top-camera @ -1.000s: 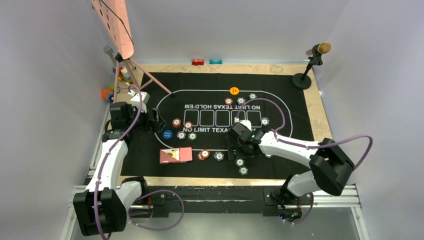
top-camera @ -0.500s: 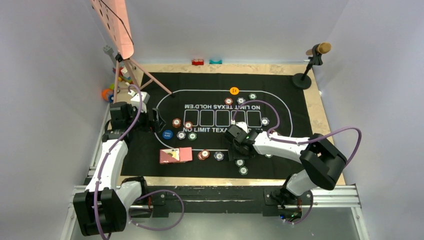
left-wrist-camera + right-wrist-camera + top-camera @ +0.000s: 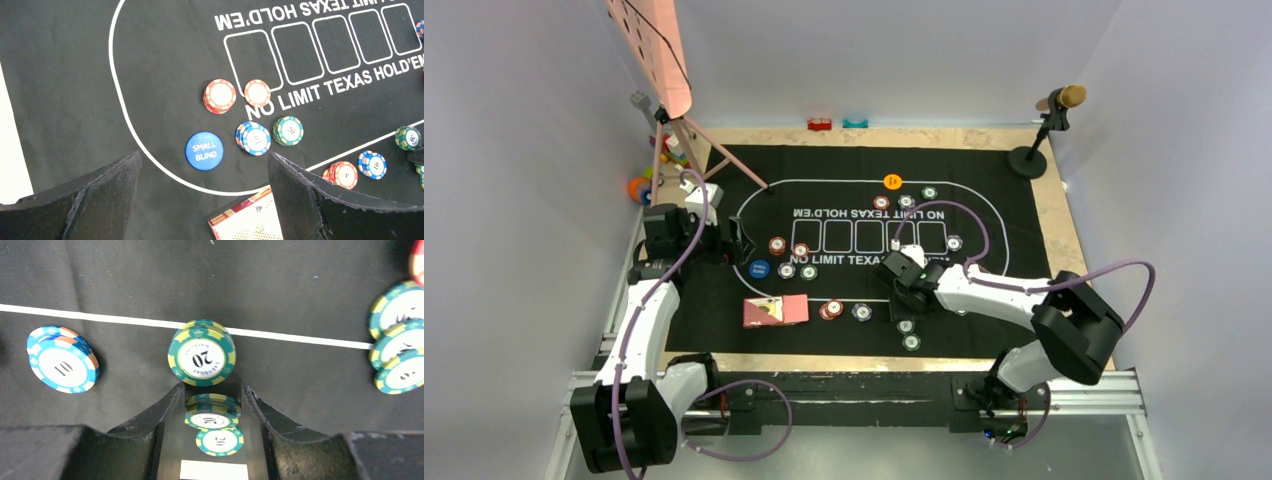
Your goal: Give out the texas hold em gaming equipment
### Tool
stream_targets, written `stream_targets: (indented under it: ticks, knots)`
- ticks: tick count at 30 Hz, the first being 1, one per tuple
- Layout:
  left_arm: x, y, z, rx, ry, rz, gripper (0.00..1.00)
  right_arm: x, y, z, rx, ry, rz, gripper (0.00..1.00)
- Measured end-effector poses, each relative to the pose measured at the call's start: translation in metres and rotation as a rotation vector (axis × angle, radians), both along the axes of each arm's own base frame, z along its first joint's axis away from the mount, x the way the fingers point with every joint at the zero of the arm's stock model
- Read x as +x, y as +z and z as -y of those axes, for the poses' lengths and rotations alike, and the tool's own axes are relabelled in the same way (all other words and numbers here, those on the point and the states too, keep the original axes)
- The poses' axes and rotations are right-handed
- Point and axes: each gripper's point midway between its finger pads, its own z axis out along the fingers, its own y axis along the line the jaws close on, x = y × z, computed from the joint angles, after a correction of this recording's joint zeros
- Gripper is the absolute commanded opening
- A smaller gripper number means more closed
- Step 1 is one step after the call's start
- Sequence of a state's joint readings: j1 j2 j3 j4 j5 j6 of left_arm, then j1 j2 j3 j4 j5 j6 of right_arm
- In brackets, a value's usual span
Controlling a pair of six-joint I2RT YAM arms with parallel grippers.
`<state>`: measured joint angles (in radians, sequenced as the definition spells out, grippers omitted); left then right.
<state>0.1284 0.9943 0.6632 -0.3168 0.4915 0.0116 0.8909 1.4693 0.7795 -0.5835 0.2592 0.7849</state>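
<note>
Right fingers (image 3: 150, 440) stand half-narrowed, and I can't tell if they grip; green stack (image 3: 202, 352) sits right at their tips, centred on the gap. Left fingers (image 3: 100, 195) wide, well apart.

Robot lab cell, no doubt about it! A left arm (image 3: 639, 320) and a right arm (image 3: 994, 290) sit bolted to a metal rail (image 3: 1114, 385) at the near edge of the worktop (image 3: 924, 135), with purple cables (image 3: 1124, 264) looping off them. Plain white walls (image 3: 514, 250) box the worktop in on the left, right and far sides. Far right, there's a microphone (image 3: 1061, 98) on a stand. Far left, a tripod (image 3: 686, 140) carries a pink panel (image 3: 649, 45). In the middle lies a poker mat (image 3: 1004, 190) dotted with chips (image 3: 831, 309), and toy blocks (image 3: 821, 124) sit at the far edge. A staged test bench, not a card room!
</note>
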Motion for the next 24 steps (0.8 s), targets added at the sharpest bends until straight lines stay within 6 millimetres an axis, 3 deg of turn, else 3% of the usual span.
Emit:
stream_targets:
  ticks: [8, 13, 17, 22, 24]
  knots:
    - [-0.001, -0.001, 0.0, -0.001, 0.0, -0.005, 1.0, 0.011, 0.022, 0.027, -0.022, -0.081, 0.038, 0.06]
    - [-0.001, 0.0, 0.0, 0.0, 0.0, -0.001, 1.0, 0.035, 0.036, 0.066, -0.025, -0.238, 0.076, 0.08]
    - [-0.001, 0.0, 0.0, -0.001, -0.001, -0.001, 1.0, 0.048, 0.045, 0.098, -0.036, -0.364, 0.1, 0.16]
    - [-0.001, 0.001, 0.0, 0.0, -0.001, -0.001, 1.0, 0.056, 0.049, 0.118, -0.03, -0.447, 0.106, 0.31]
    - [-0.001, 0.001, 0.0, -0.001, -0.001, 0.0, 1.0, 0.058, 0.049, 0.123, -0.025, -0.469, 0.101, 0.42]
